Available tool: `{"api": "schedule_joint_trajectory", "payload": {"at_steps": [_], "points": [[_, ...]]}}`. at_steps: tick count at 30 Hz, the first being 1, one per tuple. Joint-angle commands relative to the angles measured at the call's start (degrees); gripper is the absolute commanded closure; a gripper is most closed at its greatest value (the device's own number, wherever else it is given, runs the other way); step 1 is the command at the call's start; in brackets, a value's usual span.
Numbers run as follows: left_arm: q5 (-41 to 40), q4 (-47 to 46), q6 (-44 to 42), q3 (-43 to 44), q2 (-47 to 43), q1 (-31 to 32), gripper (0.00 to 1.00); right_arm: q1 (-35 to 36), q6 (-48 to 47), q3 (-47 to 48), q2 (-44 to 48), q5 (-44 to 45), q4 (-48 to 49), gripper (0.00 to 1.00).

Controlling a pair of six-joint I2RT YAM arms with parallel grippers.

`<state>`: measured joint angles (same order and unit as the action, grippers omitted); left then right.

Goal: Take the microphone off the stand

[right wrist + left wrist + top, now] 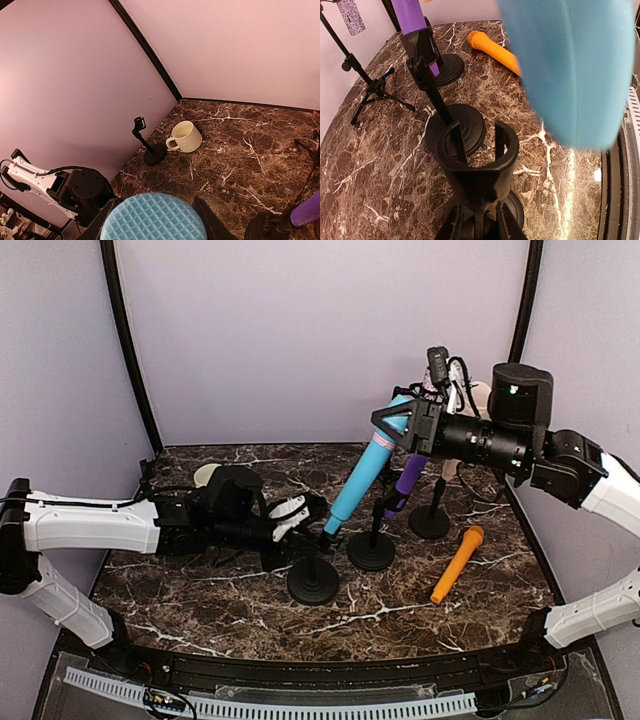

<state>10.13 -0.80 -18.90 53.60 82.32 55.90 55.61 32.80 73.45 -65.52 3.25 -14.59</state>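
The blue microphone [362, 473] hangs tilted in the air, its head clamped in my right gripper [392, 426]. In the right wrist view the gridded blue head [153, 218] sits between the two dark fingers [209, 220]. Its lower end hovers just beside the black stand's clip [325, 536]. In the left wrist view the clip ring [476, 150] is empty, and the blue body [570, 65] looms above and to its right. My left gripper [298, 514] is shut on the stand's pole [476, 220] below the clip. The stand's round base [313, 581] rests on the marble.
A purple microphone [406, 483] stands in a second stand [371, 550] just right. An orange microphone [457, 564] lies on the table. A tripod stand [430, 520] with a glittery microphone [352, 16] is behind. A cream mug [186, 136] and a small empty stand [150, 150] are back left.
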Motion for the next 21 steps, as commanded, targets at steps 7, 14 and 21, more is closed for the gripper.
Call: {"api": "schedule_joint_trajectory", "payload": {"at_steps": [7, 14, 21], "points": [[-9.2, 7.3, 4.5, -4.4, -8.3, -4.2, 1.00, 0.5, 1.3, 2.7, 7.6, 11.3, -13.8, 0.73], [-15.6, 15.8, 12.7, -5.5, -14.3, -12.0, 1.00, -0.8, 3.6, -3.2, 10.2, 11.1, -15.0, 0.71], [-23.3, 24.8, 15.9, -2.9, -15.4, -20.8, 1.00, -5.0, 5.6, -9.8, 9.5, 1.5, -9.1, 0.71]]}}
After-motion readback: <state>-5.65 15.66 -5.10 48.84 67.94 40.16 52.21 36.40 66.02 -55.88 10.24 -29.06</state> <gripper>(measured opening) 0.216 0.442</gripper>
